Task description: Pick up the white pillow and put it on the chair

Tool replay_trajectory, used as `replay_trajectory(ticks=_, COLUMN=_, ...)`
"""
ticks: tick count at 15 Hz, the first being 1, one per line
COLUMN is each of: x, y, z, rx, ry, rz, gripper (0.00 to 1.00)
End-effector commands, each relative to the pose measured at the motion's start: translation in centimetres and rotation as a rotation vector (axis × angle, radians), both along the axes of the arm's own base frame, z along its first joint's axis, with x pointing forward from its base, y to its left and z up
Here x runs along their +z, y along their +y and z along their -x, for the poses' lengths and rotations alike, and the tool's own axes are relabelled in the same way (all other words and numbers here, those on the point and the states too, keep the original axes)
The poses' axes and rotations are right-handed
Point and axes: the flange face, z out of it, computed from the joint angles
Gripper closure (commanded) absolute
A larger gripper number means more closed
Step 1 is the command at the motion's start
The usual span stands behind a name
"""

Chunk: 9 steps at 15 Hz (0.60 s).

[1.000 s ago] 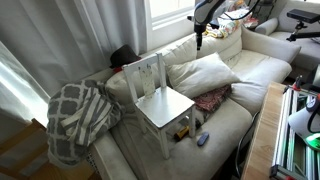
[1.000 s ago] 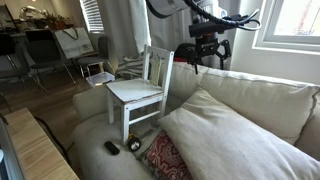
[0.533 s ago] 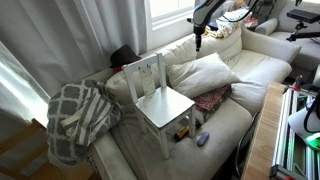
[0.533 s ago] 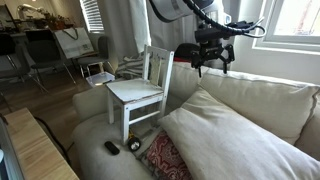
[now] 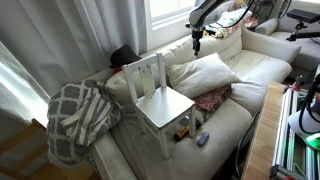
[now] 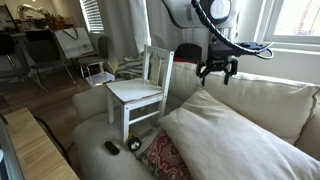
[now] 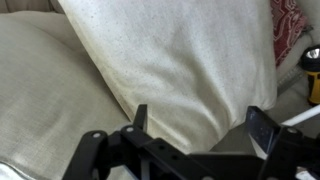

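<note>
One step is in hand: the approach to the grasp. The large, soft, square off-white fabric pillow (image 5: 205, 72) leans against the beige upholstered backrest (image 6: 270, 95), not yet lifted. The small white-painted wooden slat-back chair (image 5: 160, 100) stands near it, and a small red patterned cushion (image 5: 212, 99) lies at its lower edge. The black Robotiq gripper (image 6: 217, 72) hangs above the pillow's upper edge. In the wrist view its fingers (image 7: 140, 118) stand spread apart, nothing between them, only pillow fabric below.

To do it well, the gripper should descend straight and bite deep at the top edge, catching filling as well as cover (cover alone would likely slip). The pillow will sag, so it needs lifting high enough to clear the slats. It should then be centred over the seat, which looks narrower than the pillow.
</note>
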Motion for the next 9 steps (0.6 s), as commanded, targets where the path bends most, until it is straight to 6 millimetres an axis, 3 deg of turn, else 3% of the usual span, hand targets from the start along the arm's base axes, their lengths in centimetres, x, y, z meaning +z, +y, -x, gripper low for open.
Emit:
replay_trajectory(ticks=1, x=-4.0, y=-2.6, z=-2.1, rx=0.112, ry=-0.033, rz=-0.006, gripper=0.00)
replay_trajectory(ticks=9, x=-11.8, y=-5.2, z=-2.6, rx=0.170, ry=-0.009, rz=-0.019, gripper=0.00)
